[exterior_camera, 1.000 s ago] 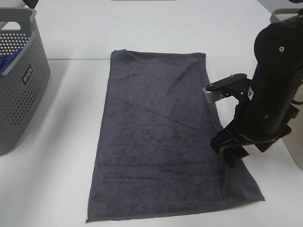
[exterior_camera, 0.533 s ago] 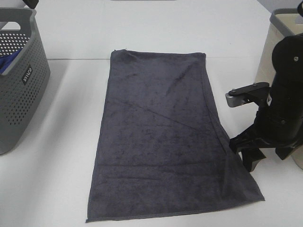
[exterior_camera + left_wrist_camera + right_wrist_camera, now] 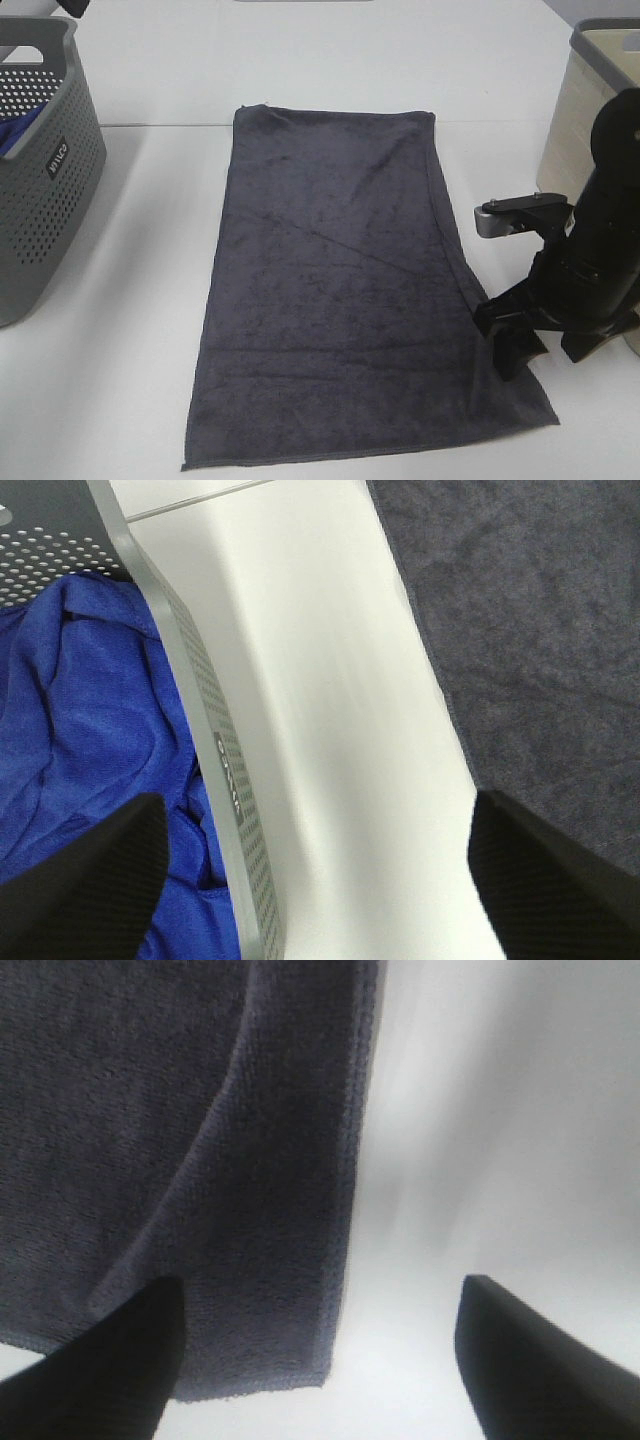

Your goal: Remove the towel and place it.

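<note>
At lower right, right pincer (image 3: 545,345) has slid off the towel (image 3: 340,290), jaws wide, empty | towel flat at centre of surface (image 3: 150,330) | left pincer (image 3: 310,880) wide, empty | basket (image 3: 45,165) label unreadable

Bright, even overhead light, soft faint shadows, mild glare on white table (image 3: 330,60), blurry wrist views.

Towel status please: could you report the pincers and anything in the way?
Both pincers open, empty. Towel flat on table, right pincer at its edge. Nothing in the way.
</note>
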`<state>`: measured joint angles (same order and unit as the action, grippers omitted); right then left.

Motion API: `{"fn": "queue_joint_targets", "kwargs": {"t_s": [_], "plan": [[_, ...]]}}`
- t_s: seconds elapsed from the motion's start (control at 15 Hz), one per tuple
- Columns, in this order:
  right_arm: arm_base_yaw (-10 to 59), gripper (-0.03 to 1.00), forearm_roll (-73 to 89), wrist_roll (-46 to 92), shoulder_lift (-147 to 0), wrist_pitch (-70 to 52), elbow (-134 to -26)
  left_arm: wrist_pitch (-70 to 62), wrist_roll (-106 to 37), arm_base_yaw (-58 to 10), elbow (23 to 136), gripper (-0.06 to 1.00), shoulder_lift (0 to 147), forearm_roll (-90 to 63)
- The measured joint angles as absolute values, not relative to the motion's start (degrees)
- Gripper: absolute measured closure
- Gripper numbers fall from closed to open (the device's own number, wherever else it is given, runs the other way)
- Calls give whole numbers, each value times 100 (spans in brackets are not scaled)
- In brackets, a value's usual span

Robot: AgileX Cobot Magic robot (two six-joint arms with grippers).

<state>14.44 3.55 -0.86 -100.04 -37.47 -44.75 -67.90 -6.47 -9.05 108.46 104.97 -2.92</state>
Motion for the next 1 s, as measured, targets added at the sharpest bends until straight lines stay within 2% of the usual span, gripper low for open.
{"fn": "queue_joint_targets", "kwargs": {"t_s": [0.27, 0.6, 1.0], "plan": [[1444, 24, 332, -86, -10055, -3237, -4194, -6790, -647, -905, 10846, 17, 10497, -355], [1444, 24, 34, -172, -10319, -3180, -4188, -6772, -693, -905, 10846, 17, 10497, -424], [1444, 24, -384, -1478, -10388, -3243, -4211, -6681, -773, -905, 10846, 17, 10497, -435]]}}
